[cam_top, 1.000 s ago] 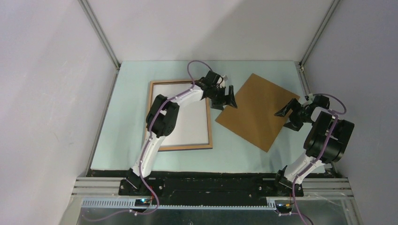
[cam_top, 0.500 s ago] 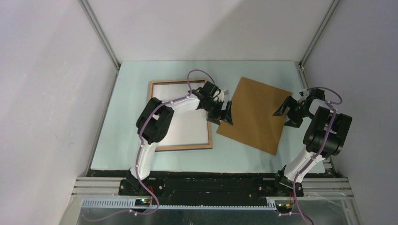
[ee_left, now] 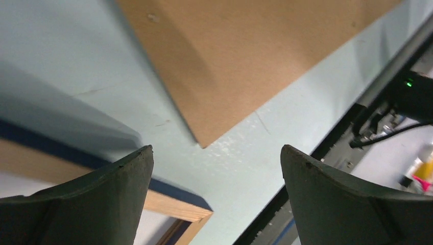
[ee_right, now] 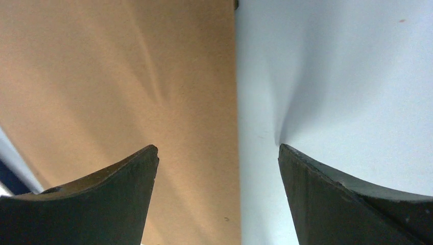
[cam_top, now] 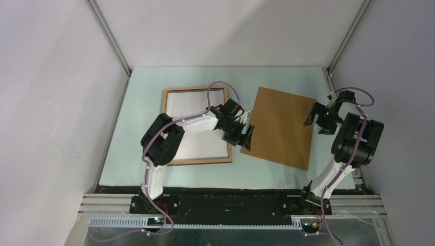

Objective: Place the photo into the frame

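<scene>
The frame is laid flat on the left half of the pale counter, wood-brown face up; the photo is seen inside its rails with the plain white reverse upward, so the print itself is not shown. A brown backing board is laid just beside the frame on the right, slightly skewed, apart from it. The left hand is held over the gap at the board's near-left corner; in the left wrist view its fingers are spread wide, nothing is gripped, and the board's corner and a frame corner with a dark blue edge are seen below. The right hand is held at the board's right edge, spread wide and empty; bare counter and board are seen between its fingers.
</scene>
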